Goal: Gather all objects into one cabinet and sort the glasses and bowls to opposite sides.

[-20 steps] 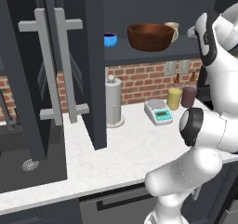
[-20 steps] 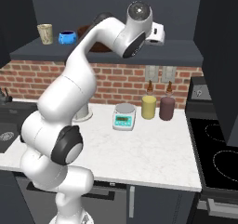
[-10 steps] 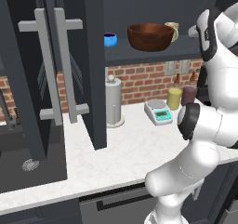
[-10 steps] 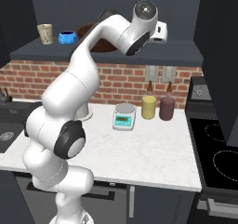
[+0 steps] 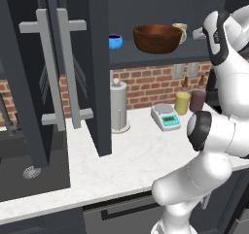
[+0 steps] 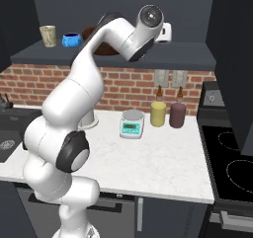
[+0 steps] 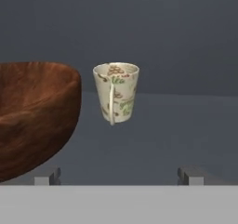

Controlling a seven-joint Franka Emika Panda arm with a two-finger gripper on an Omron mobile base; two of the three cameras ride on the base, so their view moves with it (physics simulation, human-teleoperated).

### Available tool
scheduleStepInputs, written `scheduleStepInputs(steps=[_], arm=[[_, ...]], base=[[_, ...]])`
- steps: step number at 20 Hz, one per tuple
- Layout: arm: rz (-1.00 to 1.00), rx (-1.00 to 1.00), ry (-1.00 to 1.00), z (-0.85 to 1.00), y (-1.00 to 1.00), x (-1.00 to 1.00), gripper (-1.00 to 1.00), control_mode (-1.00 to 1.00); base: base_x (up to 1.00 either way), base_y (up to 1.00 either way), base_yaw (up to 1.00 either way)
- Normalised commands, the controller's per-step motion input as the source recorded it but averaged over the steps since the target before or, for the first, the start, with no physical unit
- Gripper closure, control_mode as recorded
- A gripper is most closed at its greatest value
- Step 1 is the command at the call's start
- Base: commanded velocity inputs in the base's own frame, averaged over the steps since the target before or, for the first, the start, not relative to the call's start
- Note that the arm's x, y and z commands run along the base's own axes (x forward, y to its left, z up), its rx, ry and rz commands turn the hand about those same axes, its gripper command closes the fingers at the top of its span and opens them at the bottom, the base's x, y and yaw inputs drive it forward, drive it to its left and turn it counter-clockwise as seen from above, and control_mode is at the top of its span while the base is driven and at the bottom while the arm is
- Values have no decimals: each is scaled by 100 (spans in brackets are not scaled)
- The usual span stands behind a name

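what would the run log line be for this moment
phase: approach cup | pincer: open, empty, facing cream cup | wooden bowl: beside cup, apart | blue bowl: far side of wooden bowl | shelf: holds all three

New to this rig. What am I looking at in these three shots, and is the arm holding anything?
It is a rendered kitchen with a white robot arm on a base that can drive. Two pictures come from cameras on the base, behind the arm to its left and right. The third looks along the gripper from the hand.

On the open cabinet's shelf stand a wooden bowl, a small blue bowl and a cream cup. On the counter below are a paper-towel roll, a kitchen scale and two jars.

The jaws stand wide open and hold nothing. The hand camera faces the cup, with the wooden bowl beside it.
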Motion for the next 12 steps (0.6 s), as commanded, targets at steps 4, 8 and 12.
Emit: scheduleStepInputs(steps=[4, 8, 12], arm=[[6, 0, -7, -2, 33, 11, -100, -100], [2, 0, -5, 0, 28, 2, -100, -100], [0, 0, -1, 0, 12, 2, -100, -100]], base=[[0, 0, 0], [0, 0, 0], [0, 0, 0]])
